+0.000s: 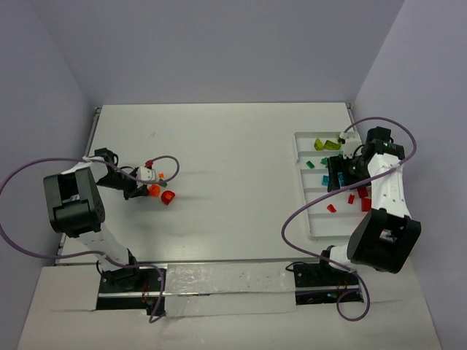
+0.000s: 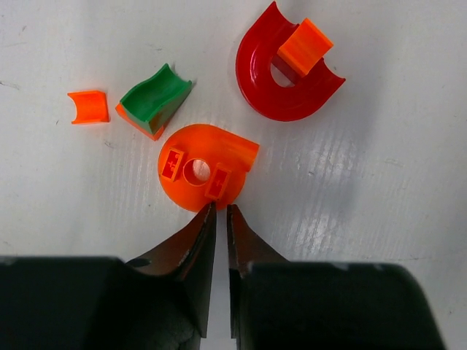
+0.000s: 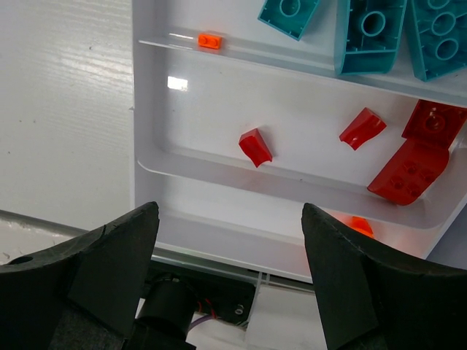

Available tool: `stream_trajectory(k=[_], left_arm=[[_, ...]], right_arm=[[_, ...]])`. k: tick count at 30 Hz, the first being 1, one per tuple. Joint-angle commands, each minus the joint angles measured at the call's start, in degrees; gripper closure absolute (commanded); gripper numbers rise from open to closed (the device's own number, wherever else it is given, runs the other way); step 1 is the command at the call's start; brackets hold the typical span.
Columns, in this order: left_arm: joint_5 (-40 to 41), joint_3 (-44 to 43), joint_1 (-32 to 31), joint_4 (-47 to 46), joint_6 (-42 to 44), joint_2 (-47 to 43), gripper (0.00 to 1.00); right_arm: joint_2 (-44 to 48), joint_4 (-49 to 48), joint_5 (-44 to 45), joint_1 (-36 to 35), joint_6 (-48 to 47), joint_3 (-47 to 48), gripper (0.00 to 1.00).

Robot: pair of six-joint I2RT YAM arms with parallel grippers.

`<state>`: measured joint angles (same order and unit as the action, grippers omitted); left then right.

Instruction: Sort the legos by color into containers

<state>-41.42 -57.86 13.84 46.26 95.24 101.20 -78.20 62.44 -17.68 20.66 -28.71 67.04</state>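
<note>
My left gripper (image 2: 221,208) is shut and empty, its tips touching the near edge of a round orange lego (image 2: 204,171). Beyond it lie a red horseshoe lego (image 2: 284,76) with a small orange piece (image 2: 305,45) on it, a dark green curved lego (image 2: 157,97) resting on an orange one, and a small orange curved lego (image 2: 89,106). From above, this cluster (image 1: 162,194) sits at the left gripper (image 1: 142,191). My right gripper (image 3: 230,215) is open and empty over the white tray (image 3: 219,95). The tray holds red legos (image 3: 255,146), teal ones (image 3: 368,29) and small orange ones (image 3: 209,41).
The tray (image 1: 314,226) lies along the table's right side, with lime green legos (image 1: 322,144) in its far compartment. A small red piece (image 1: 152,134) lies alone on the table beyond the left gripper. Purple cables (image 1: 295,211) loop beside both arms. Walls enclose the table.
</note>
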Motion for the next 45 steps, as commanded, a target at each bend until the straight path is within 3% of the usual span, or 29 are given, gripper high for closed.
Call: stream_trajectory(k=[1, 3, 9, 12, 21, 35, 40, 45], left_arm=[[-1.0, 0.7, -0.3, -1.5, 1.3, -2.7, 0.78], [-1.4, 1.2, -0.3, -2.9, -0.1, -4.2, 0.61], [-3.7, -1.7, -0.3, 0.0, -0.9, -5.3, 0.27], [-4.3, -2.2, -0.5, 2.1, 1.8, -5.5, 0.17], [-3.1, -4.0, -2.9, 4.9, 8.4, -2.8, 0.16], [1.3, -8.2, -6.2, 5.9, 6.8, 4.2, 0.18], [3.6, -8.5, -6.2, 5.9, 6.7, 6.0, 0.21], [4.9, -9.1, -6.1, 6.0, 6.6, 7.1, 0.31]], right_arm=[[0.0, 1.0, -1.3, -0.7, 0.8, 3.5, 0.14], [-0.2, 0.9, -1.3, -0.9, 0.9, 3.4, 0.14], [-0.4, 0.9, -1.2, -1.2, 0.9, 3.4, 0.14], [-0.5, 0.9, -1.3, -1.3, 0.9, 3.2, 0.14], [-0.9, 0.6, -1.2, -1.3, 1.2, 2.3, 0.14], [-1.9, 1.1, -1.3, -1.6, 1.6, 3.0, 0.14], [-2.0, 1.2, -1.2, -1.6, 1.6, 3.1, 0.14], [-2.0, 1.4, -1.3, -1.8, 1.4, 3.3, 0.13]])
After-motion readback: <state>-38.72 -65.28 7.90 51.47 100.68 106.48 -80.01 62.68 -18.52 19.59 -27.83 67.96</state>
